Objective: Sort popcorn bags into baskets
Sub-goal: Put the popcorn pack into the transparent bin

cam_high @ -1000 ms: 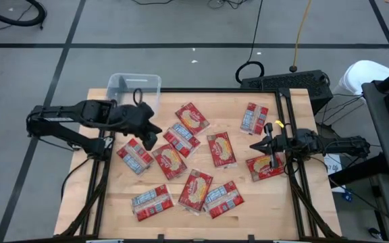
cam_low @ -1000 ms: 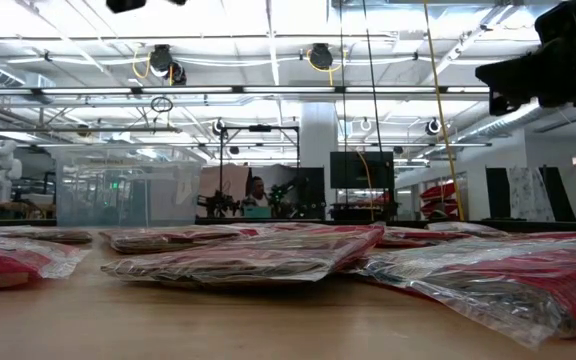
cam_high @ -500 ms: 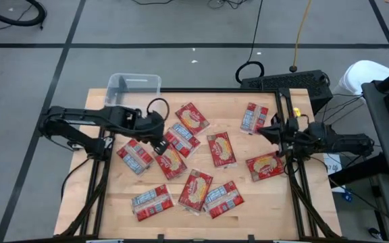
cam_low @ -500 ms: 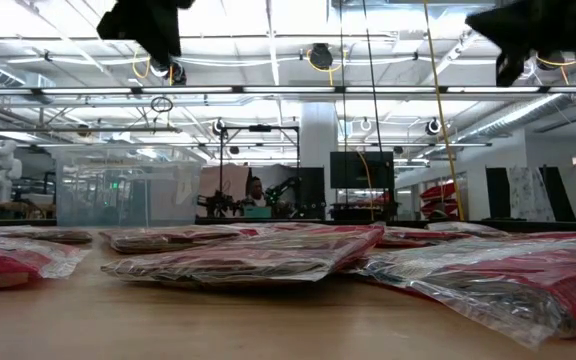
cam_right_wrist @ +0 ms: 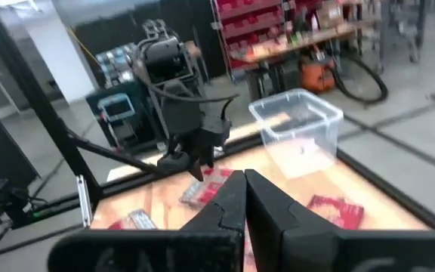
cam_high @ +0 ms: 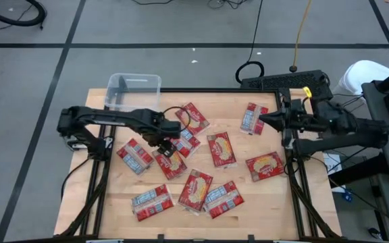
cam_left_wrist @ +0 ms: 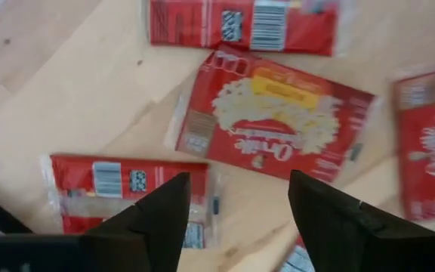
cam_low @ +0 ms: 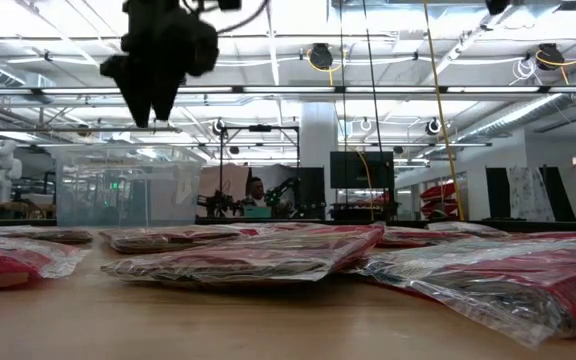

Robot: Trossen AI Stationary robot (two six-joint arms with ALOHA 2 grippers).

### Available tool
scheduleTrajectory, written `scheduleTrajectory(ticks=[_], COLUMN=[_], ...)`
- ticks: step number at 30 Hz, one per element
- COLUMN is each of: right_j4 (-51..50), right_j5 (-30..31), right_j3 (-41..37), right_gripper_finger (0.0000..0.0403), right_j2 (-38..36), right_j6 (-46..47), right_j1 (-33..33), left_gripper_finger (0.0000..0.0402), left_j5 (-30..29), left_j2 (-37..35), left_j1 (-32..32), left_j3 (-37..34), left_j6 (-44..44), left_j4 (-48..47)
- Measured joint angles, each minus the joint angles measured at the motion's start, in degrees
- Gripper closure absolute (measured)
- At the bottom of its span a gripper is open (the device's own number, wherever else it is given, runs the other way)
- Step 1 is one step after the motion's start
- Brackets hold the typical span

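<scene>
Your left gripper [cam_high: 172,147] hangs with fingers spread over the popcorn bags [cam_high: 193,152] scattered across the table [cam_high: 255,202], holding nothing. Your right gripper [cam_high: 262,119] sits pinched closed and empty by the right edge. Farthest back stands the clear basket [cam_high: 134,90].

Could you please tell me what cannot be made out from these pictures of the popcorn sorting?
- Packet under the left gripper: the high view has the arm covering part of it.
- Printed text on the popcorn bags: too blurred in the left wrist view.
- Right gripper: its fingers are outside the low view.
</scene>
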Motion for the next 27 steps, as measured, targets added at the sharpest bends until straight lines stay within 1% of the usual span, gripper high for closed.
scheduleTrajectory(ticks=[4, 7, 10, 14, 18, 20, 22, 27], right_j4=[-3.2, -3.7, -3.8, -3.9, -3.8, -3.8, -3.3, -2.2], right_j5=[-0.2, -0.6, -2.2, -5.1, -5.1, -5.1, -5.1, -5.1], right_j3=[4.8, 6.0, 6.6, 6.6, 6.6, 6.6, 6.6, 6.7], right_gripper_finger=[0.0403, 0.0403, 0.0403, 0.0403, 0.0403, 0.0403, 0.0403, 0.0403], right_j2=[4.8, 7.2, 8.9, 10.4, 11.3, 11.6, 11.9, 12.0], right_j6=[3.0, 4.2, 6.2, 8.4, 10.3, 10.4, 10.4, 10.4], right_j1=[-0.2, -0.2, -0.2, -0.2, -0.2, -0.2, -0.2, -0.2], left_gripper_finger=[0.0184, 0.0171, 0.0142, 0.0094, 0.0060, 0.0057, 0.0063, 0.0096], left_j5=[0.0, 1.9, 4.3, 4.3, 3.8, 4.7, 5.3, 5.8], left_j2=[2.8, 3.7, 3.6, 3.5, 3.5, 3.5, 3.5, 3.4], left_j1=[0.9, 1.5, 1.6, 1.6, 1.5, 1.5, 1.5, 1.5], left_j3=[-3.6, -8.4, -13.6, -17.8, -20.7, -21.9, -22.9, -26.0], left_j6=[-1.8, -0.6, 3.4, 8.8, 14.8, 18.6, 21.9, 28.3], left_j4=[0.5, 2.9, 9.2, 13.3, 18.1, 20.3, 21.0, 24.8])
